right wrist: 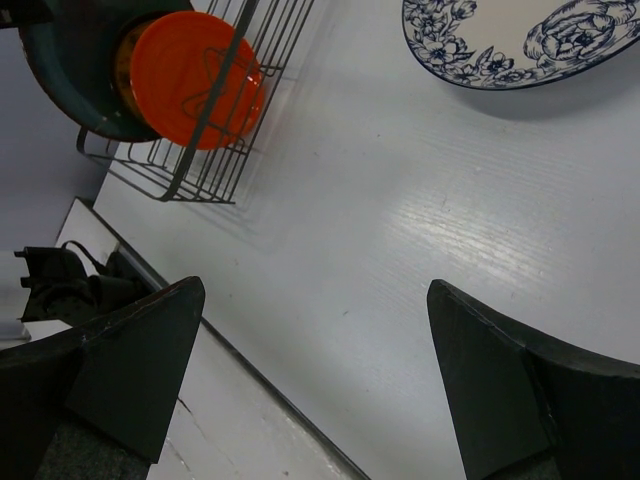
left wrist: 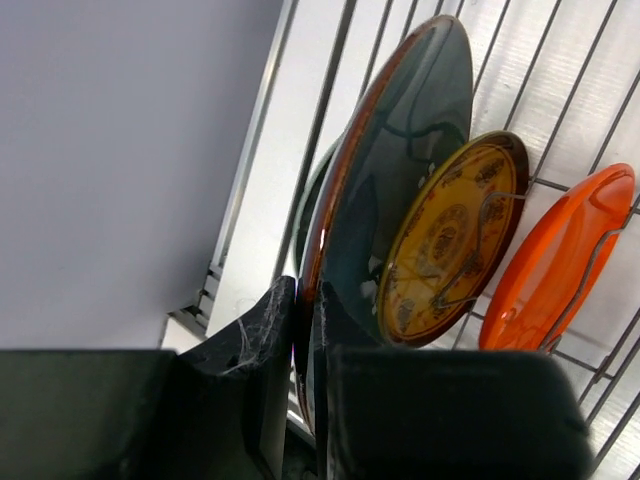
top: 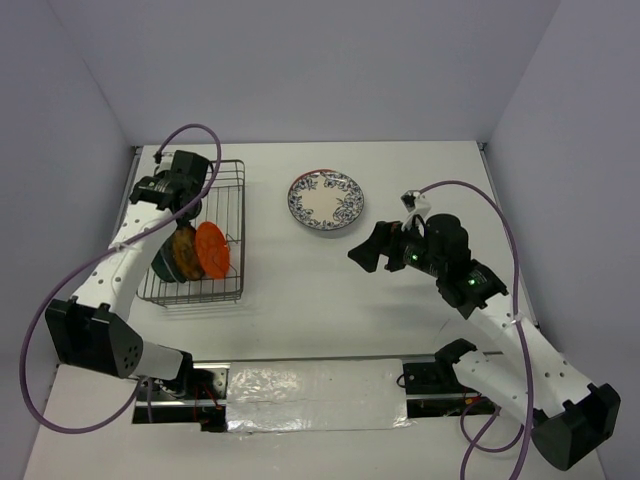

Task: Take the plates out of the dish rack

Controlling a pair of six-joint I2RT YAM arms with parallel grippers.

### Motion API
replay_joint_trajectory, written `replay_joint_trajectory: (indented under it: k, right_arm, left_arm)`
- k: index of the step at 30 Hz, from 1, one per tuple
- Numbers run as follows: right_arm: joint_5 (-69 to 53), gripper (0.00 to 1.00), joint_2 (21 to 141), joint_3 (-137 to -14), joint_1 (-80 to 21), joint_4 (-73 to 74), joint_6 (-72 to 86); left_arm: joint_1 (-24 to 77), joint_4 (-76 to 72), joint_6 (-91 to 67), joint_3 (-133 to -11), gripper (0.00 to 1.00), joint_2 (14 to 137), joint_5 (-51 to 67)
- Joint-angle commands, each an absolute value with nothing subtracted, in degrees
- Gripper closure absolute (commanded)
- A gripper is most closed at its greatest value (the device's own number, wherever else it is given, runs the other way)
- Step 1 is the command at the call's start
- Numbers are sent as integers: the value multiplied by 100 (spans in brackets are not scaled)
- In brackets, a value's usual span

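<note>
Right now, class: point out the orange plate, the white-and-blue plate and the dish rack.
orange plate (top: 212, 249): top view, its face.
white-and-blue plate (top: 326, 200): top view, white centre.
dish rack (top: 243, 210): top view, right rim.

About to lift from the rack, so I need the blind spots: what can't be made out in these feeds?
Left wrist: whether the left pincer actually clamps the dark teal plate; its own fingers hide the lower rim.
Top external: the dish rack, its left side covered by the left arm.
Right wrist: most of the white-and-blue plate, cut off by the top edge.
</note>
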State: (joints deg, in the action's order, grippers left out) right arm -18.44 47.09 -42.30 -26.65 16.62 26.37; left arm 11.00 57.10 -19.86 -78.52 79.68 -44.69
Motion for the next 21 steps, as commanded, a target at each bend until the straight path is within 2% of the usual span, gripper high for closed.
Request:
replay_joint_trajectory:
  k: [1, 6, 12, 21]
  right_arm:
    - [-1811, 0, 4562, -4289, -2716, 1661, 2663]
    - [-1846, 0, 4509, -4342, -2716, 1688, 2672]
    - [-1890, 0, 4491, -4429, -2716, 1722, 2689]
    - [-1863, 0, 4473, -4491, -2716, 1723, 2689]
  left_arm:
    - [1142, 5800, -2013, -8560, 100, 7840, -5230]
    - [1239, 5713, -1311, -8815, 100, 7647, -5282]
    - [1424, 5572, -854, -8999, 100, 7331, -6010]
    - [1521, 5906, -817, -10203, 100, 7049, -6513]
